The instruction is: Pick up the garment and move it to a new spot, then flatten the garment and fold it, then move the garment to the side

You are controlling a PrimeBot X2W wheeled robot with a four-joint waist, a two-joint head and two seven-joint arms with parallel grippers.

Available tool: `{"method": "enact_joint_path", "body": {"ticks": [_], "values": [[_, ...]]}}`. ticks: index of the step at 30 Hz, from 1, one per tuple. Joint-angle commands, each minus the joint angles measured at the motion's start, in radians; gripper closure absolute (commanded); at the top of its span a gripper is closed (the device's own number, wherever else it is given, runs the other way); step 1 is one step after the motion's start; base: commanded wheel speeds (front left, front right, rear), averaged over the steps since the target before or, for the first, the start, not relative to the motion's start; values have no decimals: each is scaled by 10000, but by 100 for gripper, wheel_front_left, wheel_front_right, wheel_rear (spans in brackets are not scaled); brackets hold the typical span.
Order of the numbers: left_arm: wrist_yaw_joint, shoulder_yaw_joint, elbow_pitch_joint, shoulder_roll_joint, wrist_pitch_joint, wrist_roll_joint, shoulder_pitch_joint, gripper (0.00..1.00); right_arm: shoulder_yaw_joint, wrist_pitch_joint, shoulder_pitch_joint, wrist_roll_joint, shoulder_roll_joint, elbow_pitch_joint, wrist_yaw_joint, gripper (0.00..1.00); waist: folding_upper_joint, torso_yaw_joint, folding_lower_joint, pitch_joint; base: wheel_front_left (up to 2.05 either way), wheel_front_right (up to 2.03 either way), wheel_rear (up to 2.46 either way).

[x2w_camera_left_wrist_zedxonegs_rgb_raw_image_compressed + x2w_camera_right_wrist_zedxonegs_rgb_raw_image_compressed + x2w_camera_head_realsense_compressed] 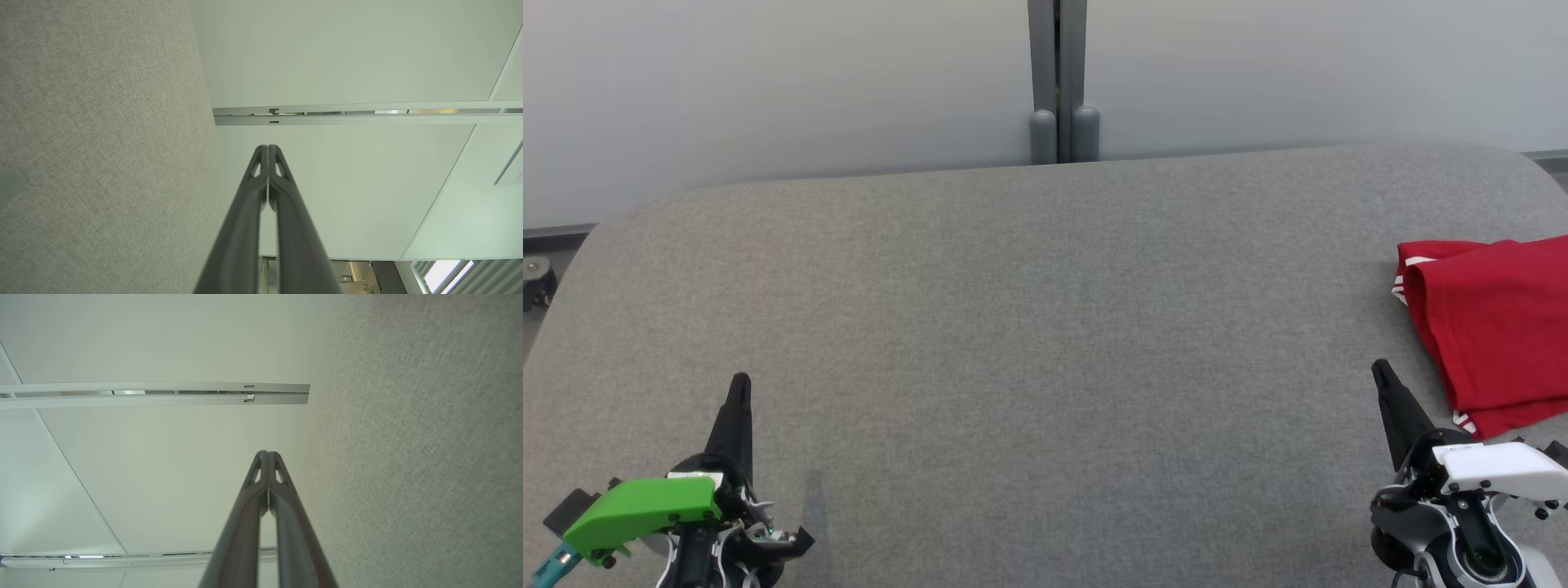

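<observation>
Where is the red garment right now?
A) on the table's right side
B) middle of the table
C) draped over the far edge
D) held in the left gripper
A: the red garment lies at the right of the table, near the shut right gripper.

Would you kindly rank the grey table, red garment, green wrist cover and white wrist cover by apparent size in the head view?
1. grey table
2. red garment, cut by the frame edge
3. green wrist cover and white wrist cover: alike, so unranked
</observation>
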Motion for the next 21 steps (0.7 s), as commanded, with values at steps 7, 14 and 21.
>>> {"method": "enact_joint_path", "body": {"ticks": [7, 14, 21], "values": [[-28, 25, -33, 61, 36, -33, -103, 100, -19, 37, -72, 15, -53, -38, 0, 100, 0, 0, 0, 0, 0, 0, 0], [-28, 25, -33, 61, 36, -33, -103, 100, -19, 37, -72, 15, -53, -38, 0, 100, 0, 0, 0, 0, 0, 0, 0], [-29, 25, -33, 61, 36, -33, -103, 100, -19, 37, -71, 15, -53, -38, 0, 100, 0, 0, 0, 0, 0, 0, 0]]}}
